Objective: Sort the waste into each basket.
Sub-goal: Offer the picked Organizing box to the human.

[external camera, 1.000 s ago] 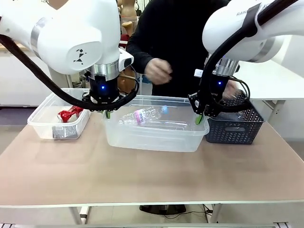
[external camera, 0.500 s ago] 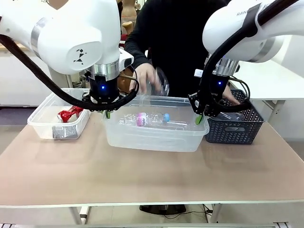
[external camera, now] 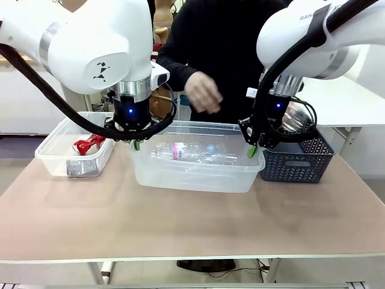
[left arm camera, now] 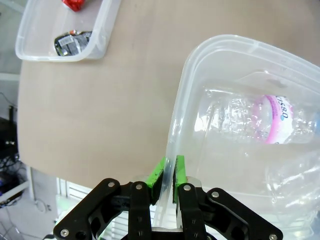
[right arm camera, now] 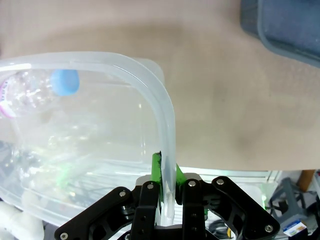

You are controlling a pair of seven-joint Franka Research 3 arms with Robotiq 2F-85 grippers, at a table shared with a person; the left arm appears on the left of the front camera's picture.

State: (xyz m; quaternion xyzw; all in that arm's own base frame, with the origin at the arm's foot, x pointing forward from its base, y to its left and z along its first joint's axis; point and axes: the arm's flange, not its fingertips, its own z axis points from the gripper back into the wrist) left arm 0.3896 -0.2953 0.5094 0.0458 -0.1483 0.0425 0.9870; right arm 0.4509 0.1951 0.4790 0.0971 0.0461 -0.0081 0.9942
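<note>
Since a moment ago the person's hand [external camera: 203, 93] has let go of a clear bottle and lifted; that bottle now lies in the large clear tub [external camera: 192, 174] beside the pink-labelled bottle [external camera: 180, 150].

Small tub [external camera: 54, 162], left: red can [external camera: 88, 144], a flattened one beside it.

Left gripper [left arm camera: 169, 172] and right gripper [right arm camera: 166, 172] each pinch the large tub's rim.

Dark lattice basket [external camera: 298, 159], right; contents unclear. The large tub is still being filled.

Tan tabletop [external camera: 192, 223], otherwise bare; white counters behind.
</note>
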